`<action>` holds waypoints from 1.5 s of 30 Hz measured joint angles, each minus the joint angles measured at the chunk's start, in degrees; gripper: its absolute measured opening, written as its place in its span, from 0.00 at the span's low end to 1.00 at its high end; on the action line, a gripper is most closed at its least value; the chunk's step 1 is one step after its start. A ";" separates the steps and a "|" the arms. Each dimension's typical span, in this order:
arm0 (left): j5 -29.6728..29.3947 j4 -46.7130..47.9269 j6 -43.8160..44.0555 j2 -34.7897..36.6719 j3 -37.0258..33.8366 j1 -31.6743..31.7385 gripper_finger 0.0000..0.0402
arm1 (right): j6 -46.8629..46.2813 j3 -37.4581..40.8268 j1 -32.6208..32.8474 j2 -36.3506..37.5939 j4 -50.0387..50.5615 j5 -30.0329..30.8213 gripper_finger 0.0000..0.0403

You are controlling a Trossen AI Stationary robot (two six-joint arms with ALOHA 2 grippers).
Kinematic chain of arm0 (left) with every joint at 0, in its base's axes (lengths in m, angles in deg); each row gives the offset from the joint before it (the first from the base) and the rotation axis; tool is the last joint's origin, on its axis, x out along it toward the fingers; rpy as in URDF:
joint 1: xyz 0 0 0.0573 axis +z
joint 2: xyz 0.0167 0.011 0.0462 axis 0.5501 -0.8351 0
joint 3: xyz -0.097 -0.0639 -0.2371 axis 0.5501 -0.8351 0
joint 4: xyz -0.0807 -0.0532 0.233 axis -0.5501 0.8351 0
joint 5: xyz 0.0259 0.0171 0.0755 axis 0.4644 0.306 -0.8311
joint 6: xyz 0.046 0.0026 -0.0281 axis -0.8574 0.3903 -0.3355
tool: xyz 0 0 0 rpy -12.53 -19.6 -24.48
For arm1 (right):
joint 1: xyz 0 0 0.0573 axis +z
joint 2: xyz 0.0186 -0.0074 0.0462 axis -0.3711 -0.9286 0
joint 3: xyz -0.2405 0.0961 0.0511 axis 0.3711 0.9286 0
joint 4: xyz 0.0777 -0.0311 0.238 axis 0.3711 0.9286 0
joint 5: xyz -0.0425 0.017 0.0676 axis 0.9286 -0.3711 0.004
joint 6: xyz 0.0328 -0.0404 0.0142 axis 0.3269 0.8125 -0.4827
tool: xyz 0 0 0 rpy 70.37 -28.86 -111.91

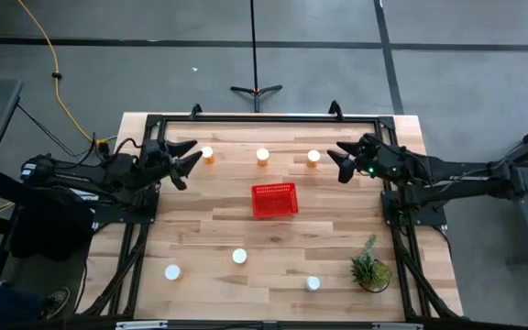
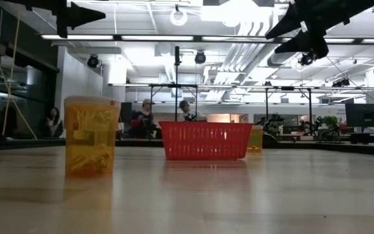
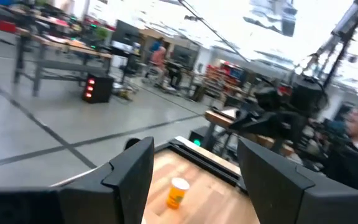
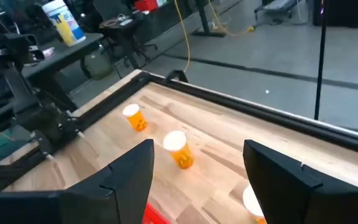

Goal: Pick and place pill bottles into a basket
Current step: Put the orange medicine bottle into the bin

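Note:
The red basket (image 1: 274, 200) stands in the middle of the table. Three pill bottles stand upright in a row beyond it (image 1: 207, 155) (image 1: 263, 157) (image 1: 313, 158), and three white-capped ones stand nearer (image 1: 239, 257) (image 1: 172, 272) (image 1: 313, 284). My left gripper (image 1: 193, 154) hovers open above the table's far left, just short of the leftmost far bottle. My right gripper (image 1: 337, 160) hovers open at the far right, beside the rightmost far bottle. In the low view both grippers (image 2: 83, 14) (image 2: 291, 34) hang high above the basket (image 2: 205, 140).
A small green potted plant (image 1: 370, 268) stands at the near right corner. A black frame (image 1: 264, 117) runs round the table's edge. People sit in the room beyond the table (image 2: 145, 117). Bare wood lies between the basket and the near bottles.

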 joint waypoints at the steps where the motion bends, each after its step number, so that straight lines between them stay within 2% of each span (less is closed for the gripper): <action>1: -0.19 0.00 0.00 0.00 0.00 0.00 0.66 | 0.00 0.00 -0.53 -0.41 0.13 -0.32 0.59; 8: -1.09 0.09 4.51 -0.22 0.00 0.00 0.66 | 1.88 0.00 -4.01 -3.96 1.88 -3.29 0.67; 15: -1.48 0.13 4.70 -0.24 0.00 0.00 0.66 | 1.42 0.00 -7.16 -5.84 1.91 -9.05 0.78; 20: -1.65 0.74 4.53 -0.24 0.00 0.00 0.66 | 6.83 0.02 -8.61 -5.85 0.37 -10.00 0.84; 26: -1.10 0.94 4.53 -0.26 0.00 0.00 0.66 | 14.97 0.02 -9.94 -6.60 -3.32 -9.62 0.83; 29: -1.00 0.96 4.53 -0.26 0.00 0.00 0.66 | 12.89 -0.03 -12.22 -7.62 -3.29 -10.24 0.83; 32: -1.00 0.96 4.53 -0.26 0.00 0.00 0.66 | 11.70 -1.44 -14.62 -9.69 -3.18 -13.27 0.83; 36: -0.97 0.94 4.53 -0.26 0.00 0.00 0.66 | 18.08 -4.98 -15.98 -13.91 -3.07 -17.37 0.84; 45: -0.93 0.94 4.53 -0.26 0.00 0.00 0.66 | 27.88 -13.74 -18.70 -22.24 8.87 -18.59 0.84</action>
